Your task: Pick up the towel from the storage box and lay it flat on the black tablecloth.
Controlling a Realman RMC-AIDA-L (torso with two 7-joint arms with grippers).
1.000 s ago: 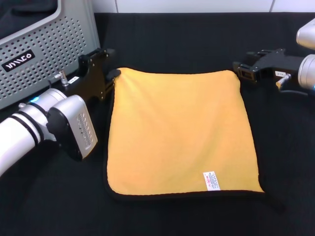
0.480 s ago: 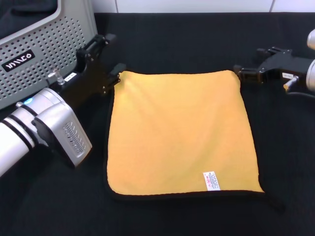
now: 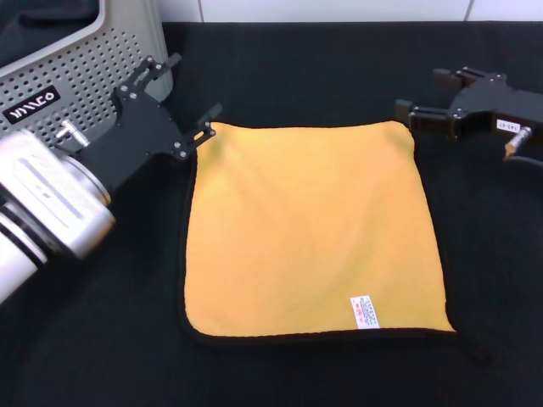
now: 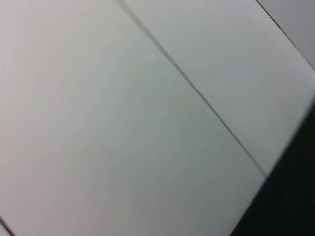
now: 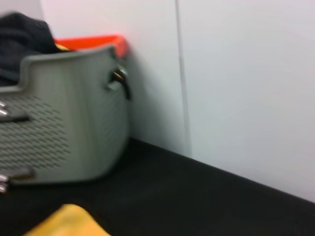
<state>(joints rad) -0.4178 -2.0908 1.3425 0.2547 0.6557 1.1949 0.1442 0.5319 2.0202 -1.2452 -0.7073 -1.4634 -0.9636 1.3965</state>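
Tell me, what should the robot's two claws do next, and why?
Probably lift both away and park. The square yellow-orange microfibre towel already lies flat on the plain black tablecloth, outside the perforated grey storage box. The left gripper and right gripper are open, each beside a far corner, holding nothing.

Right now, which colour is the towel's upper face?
Yellow-orange, with a black border; the towel shows best in the head view.
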